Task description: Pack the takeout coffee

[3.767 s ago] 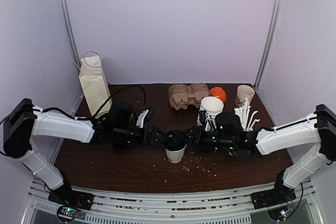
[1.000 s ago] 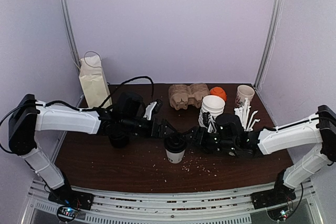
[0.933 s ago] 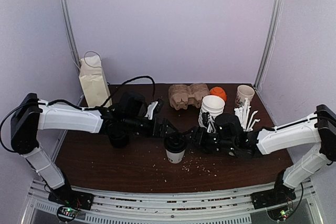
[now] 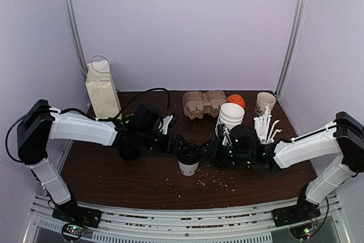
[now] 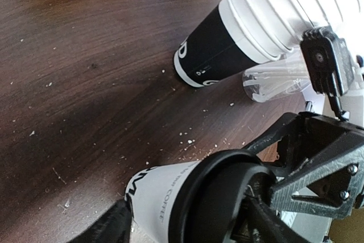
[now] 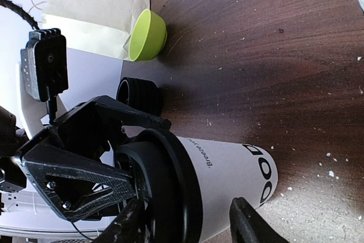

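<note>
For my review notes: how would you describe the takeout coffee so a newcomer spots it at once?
On the dark table, look mid-way, between the left hand and right hand. The coffee stands there upright, a single white cup. Unlike the lidless cup stack behind and right of it, it wears a black lid; the lid stack to its left has no cup.

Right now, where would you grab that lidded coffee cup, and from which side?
Grip the white paper wall of the takeout coffee just under its black lid, coming in level from the side, not from above. It stands upright and widens toward the top, so the jutting lid rim should stop it slipping; squeezing the lid itself might pop it off.
</note>
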